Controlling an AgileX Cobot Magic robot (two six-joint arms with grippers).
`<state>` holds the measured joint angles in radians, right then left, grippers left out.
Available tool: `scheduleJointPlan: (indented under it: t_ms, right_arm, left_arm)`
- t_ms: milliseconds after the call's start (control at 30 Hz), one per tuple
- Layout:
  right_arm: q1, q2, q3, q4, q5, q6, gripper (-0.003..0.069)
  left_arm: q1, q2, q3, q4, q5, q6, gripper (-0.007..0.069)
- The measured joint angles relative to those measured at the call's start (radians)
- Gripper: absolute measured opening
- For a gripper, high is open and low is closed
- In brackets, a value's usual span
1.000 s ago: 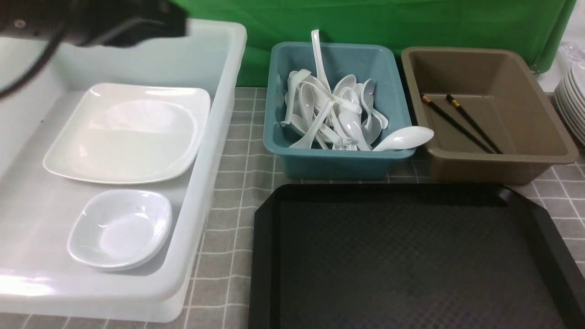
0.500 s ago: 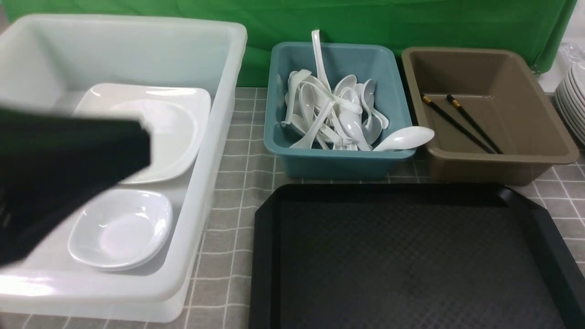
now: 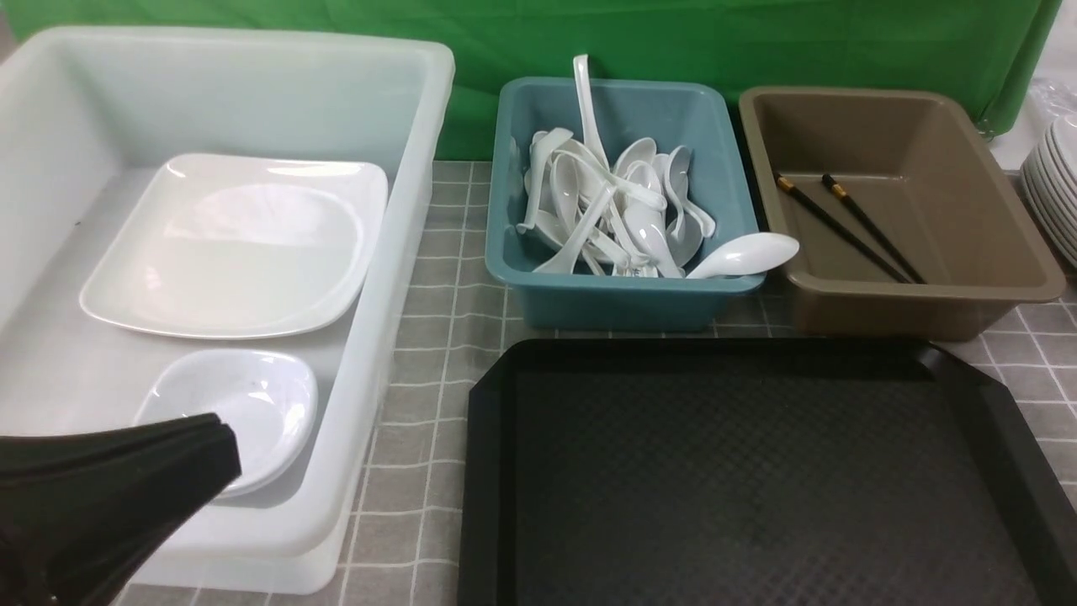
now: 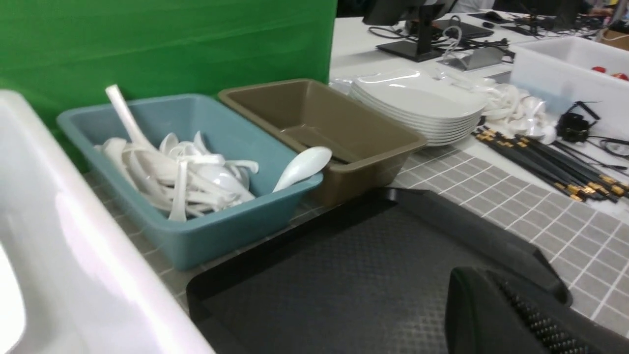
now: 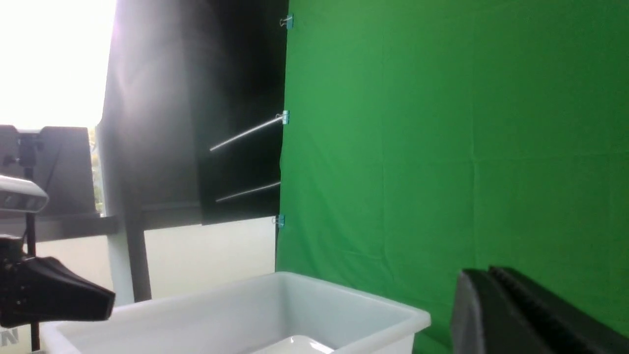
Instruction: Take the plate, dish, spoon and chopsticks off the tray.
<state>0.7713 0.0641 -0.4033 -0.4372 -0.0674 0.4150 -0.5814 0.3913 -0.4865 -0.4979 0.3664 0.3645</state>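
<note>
The black tray [image 3: 757, 471] lies bare at the front right and also shows in the left wrist view [image 4: 344, 275]. The plate [image 3: 236, 244] and the small dish [image 3: 261, 396] rest inside the white tub [image 3: 404, 252]. The spoon [image 3: 745, 254] lies on the teal tub's near right corner, bowl out over the rim. Both chopsticks [image 3: 850, 227] lie in the brown tub [image 3: 925, 303]. My left gripper [image 3: 225, 450] is shut and empty, raised at the front left over the white tub's near rim, partly covering the dish. My right gripper [image 5: 479, 280] is shut, empty, raised and facing the green backdrop; the front view does not show it.
The teal tub [image 3: 623, 303] holds several white spoons and a long ladle. Stacked round plates [image 3: 1056, 185] stand at the far right. Loose chopsticks [image 4: 545, 162] lie on the white table beyond the grey checked cloth.
My left arm has swung from the upper left, down across the white tub, to the lower left corner of the front view. My right arm has moved too; nothing else has.
</note>
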Motion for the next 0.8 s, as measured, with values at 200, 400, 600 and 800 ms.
scheduleJointPlan:
  t_ms: [200, 400, 600, 800]
  right_arm:
    - [0.000, -0.004, 0.008, 0.000, -0.011, 0.011, 0.0043]
    - [0.000, -0.004, 0.008, 0.000, -0.013, 0.012, 0.0058]
    - [0.000, -0.004, 0.008, 0.000, -0.013, 0.013, 0.0077]
    - [0.000, -0.004, 0.008, 0.000, -0.013, 0.013, 0.0085]
  left_arm:
    - [0.000, 0.000, 0.004, 0.004, -0.018, 0.000, 0.0000]
    - [0.000, 0.000, 0.004, 0.007, -0.023, 0.000, 0.0000]
    - [0.000, 0.000, 0.004, 0.008, -0.025, 0.000, 0.0000]
    - [0.000, 0.000, 0.005, 0.049, -0.043, -0.004, 0.0000]
